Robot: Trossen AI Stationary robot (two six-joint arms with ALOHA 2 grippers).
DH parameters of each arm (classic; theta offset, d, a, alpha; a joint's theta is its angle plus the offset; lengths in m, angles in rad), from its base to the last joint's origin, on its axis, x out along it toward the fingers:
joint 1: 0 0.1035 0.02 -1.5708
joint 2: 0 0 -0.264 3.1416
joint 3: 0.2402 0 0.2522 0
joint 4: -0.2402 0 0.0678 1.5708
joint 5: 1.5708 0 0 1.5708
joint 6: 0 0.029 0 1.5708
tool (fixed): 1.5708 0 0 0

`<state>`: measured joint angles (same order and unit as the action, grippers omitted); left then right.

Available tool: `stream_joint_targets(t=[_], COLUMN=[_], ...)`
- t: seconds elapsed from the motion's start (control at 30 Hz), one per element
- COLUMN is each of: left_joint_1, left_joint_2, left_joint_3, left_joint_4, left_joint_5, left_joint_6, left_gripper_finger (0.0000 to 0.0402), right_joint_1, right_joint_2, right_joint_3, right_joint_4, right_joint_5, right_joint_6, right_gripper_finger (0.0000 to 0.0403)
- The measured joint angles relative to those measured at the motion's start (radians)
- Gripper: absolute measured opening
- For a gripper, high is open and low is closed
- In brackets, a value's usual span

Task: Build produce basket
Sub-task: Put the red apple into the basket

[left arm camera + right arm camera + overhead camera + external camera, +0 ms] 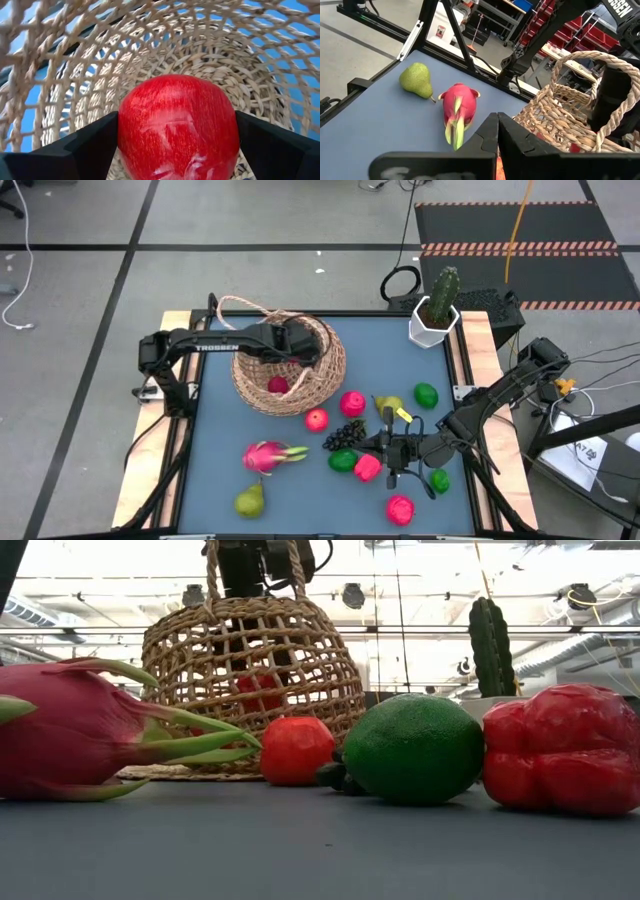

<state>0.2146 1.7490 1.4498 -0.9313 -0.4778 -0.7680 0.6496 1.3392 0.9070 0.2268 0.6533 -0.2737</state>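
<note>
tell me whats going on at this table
The left gripper is reaching into the wicker basket, its fingers on either side of a red apple; another red fruit already lies inside. The right gripper waits shut over the loose produce: dragon fruit, pears, limes and grapes still sit on the blue table.

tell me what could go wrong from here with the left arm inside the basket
1. The left end effector sits deep in the basket with a red apple between its fingers; lifting out could snag the weave or loop handle and drag the basket along.
2. The basket stands upright, but the apple may roll about inside once released.
3. The right end effector hovers shut above the loose produce; a move down could knock the lime away.
</note>
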Motion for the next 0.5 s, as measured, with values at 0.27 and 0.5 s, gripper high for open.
stream_joint_targets(t=[0.27,0.5], left_joint_1=[-0.007,-0.010], left_joint_2=[0.015,0.026], left_joint_3=[0.000,0.000], left_joint_4=[-0.009,0.007], left_joint_5=[0.001,0.015], left_joint_6=[0.053,0.077], left_gripper_finger=[0.0380,0.0394], right_joint_1=[0.000,0.000], right_joint_2=[0.000,0.000], right_joint_3=[0.000,0.000], right_joint_4=[-0.001,-0.001], right_joint_5=[0.000,0.000], right_joint_6=[0.000,0.000], right_gripper_finger=[0.0000,0.0000])
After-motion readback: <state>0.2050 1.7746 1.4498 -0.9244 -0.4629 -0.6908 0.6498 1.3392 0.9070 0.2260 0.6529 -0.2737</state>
